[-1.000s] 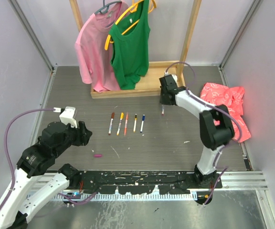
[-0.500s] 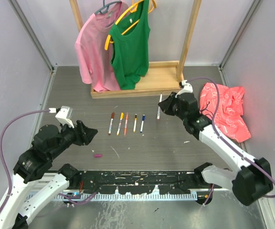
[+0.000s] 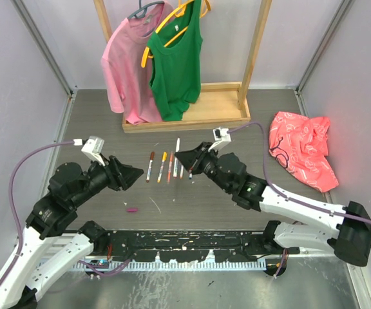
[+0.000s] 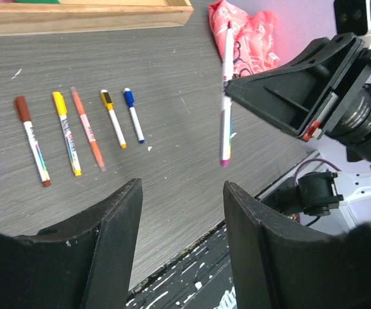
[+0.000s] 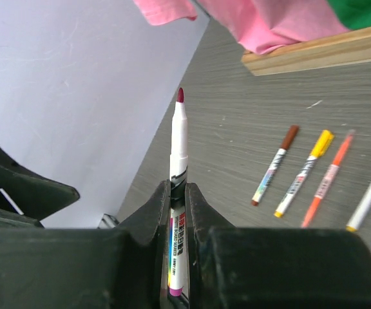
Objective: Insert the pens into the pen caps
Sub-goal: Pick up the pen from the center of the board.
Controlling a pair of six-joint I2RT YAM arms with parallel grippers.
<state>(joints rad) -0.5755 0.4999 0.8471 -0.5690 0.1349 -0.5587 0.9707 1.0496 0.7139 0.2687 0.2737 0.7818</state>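
Right claw (image 5: 179, 193) clenched on an uncapped magenta-tipped pen (image 5: 179, 135) above the bench (image 3: 269, 109). Left claw (image 4: 180, 193) released and empty; five capped pens (image 4: 89, 136) lie in a row.

We see the bench (image 3: 108, 129) in bright, even light from overhead, with only faint soft shadows under the arms (image 3: 63, 199), while the red cloth (image 3: 301, 148) near its right edge glows oversaturated. Up close the left pincer (image 4: 180, 185) and right pincer (image 5: 179, 188) show dark and soft; the held pen (image 5: 179, 141) is sharp, the pens (image 5: 327, 175) lying beyond it slightly blurred.
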